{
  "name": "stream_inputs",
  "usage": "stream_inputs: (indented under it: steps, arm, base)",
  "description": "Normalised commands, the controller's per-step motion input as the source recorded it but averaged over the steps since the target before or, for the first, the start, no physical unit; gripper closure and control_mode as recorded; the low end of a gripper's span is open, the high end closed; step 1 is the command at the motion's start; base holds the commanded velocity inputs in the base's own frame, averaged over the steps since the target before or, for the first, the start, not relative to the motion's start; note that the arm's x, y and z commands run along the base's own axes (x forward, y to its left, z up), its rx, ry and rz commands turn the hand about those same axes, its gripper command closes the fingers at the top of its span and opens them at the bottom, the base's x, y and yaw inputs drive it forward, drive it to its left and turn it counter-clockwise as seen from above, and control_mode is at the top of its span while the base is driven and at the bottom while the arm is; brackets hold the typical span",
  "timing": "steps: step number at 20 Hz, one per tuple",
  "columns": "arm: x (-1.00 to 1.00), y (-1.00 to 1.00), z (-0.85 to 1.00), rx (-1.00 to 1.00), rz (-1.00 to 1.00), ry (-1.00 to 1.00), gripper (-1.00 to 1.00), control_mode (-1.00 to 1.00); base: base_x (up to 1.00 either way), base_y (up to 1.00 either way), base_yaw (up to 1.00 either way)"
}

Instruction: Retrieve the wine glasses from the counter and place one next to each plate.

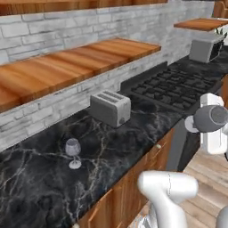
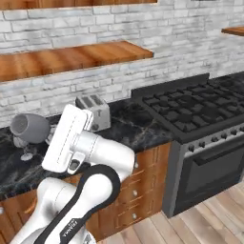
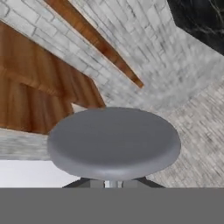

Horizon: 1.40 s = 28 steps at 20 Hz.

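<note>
One wine glass [image 1: 72, 151] stands upright on the black marble counter [image 1: 120, 142], left of the toaster. My gripper [image 3: 113, 184] is shut on the stem of a second wine glass [image 1: 210, 118], carried tilted on its side in the air off the counter's front edge. In the hand view that glass's round grey part [image 3: 113, 142] sits just beyond my fingertips. From the right base view the held glass [image 2: 29, 127] hangs in front of the standing glass, whose foot [image 2: 26, 155] shows below it. The plates are out of view.
A silver toaster [image 1: 110, 107] stands against the brick wall. A black gas stove [image 1: 173, 87] with an oven below [image 2: 209, 167] lies to its right. Wooden shelves [image 1: 67, 67] overhang the counter. A grey appliance [image 1: 205, 48] sits at the far end.
</note>
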Motion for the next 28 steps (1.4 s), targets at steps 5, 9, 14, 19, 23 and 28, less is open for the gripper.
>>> stream_inputs:
  steps: [5,9,14,19,23,28]
  arm:
    - [0.0,0.0,0.0,0.0,0.0,0.0,1.0,1.0]
    - [0.0,0.0,0.0,0.0,0.0,0.0,1.0,1.0]
    - [0.0,0.0,0.0,0.0,0.0,0.0,1.0,1.0]
    - [0.0,0.0,0.0,0.0,0.0,0.0,1.0,1.0]
    - [0.0,0.0,0.0,0.0,0.0,0.0,1.0,1.0]
    - [0.0,0.0,0.0,0.0,0.0,0.0,1.0,1.0]
  base:
    - [0.0,0.0,-1.0]
    - [-0.01,-0.14,-0.93]
    - [-0.02,-0.3,-0.73]
    - [-0.05,-0.5,-0.65]
    - [0.06,-0.69,-0.74]
    - [0.18,-0.29,-0.8]
